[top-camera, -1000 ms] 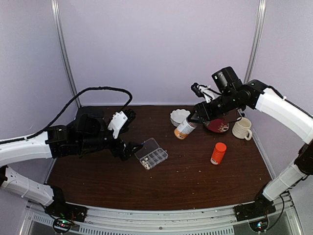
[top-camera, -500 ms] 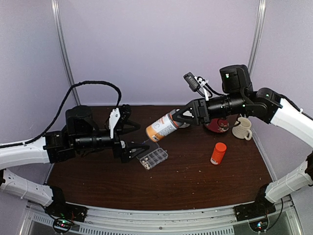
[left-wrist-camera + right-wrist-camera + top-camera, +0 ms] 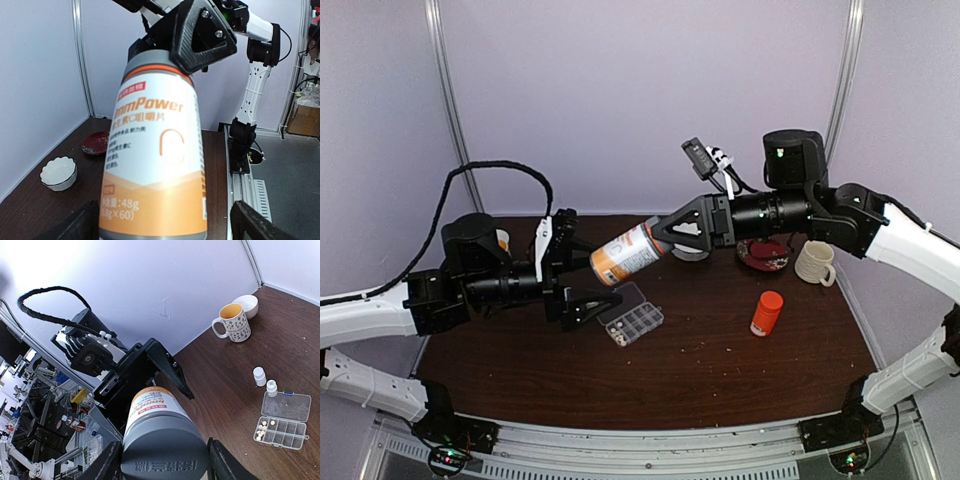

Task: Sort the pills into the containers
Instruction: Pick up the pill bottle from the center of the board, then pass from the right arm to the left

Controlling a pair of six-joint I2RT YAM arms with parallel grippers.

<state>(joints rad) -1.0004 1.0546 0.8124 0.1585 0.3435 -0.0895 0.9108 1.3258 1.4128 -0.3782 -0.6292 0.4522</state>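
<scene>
**Orange-and-white bottle [image 3: 625, 254] reaches the left hand [image 3: 582, 272]**

Lifted from the surface's [image 3: 720, 370] far edge a second ago, it is now in mid-air. The right hand [image 3: 670, 232] is clamped on its capped end, its base inside the left hand's wide-open span, ungripped. Likely a handover for uncapping. The organizer box [image 3: 630, 314] lies open below, mid-surface, with a few pills [image 3: 618, 338] at one end.

Dark wooden table [image 3: 720, 380] bears organizer box [image 3: 632, 317], orange bottle [image 3: 766, 313], mug [image 3: 814, 262].
</scene>
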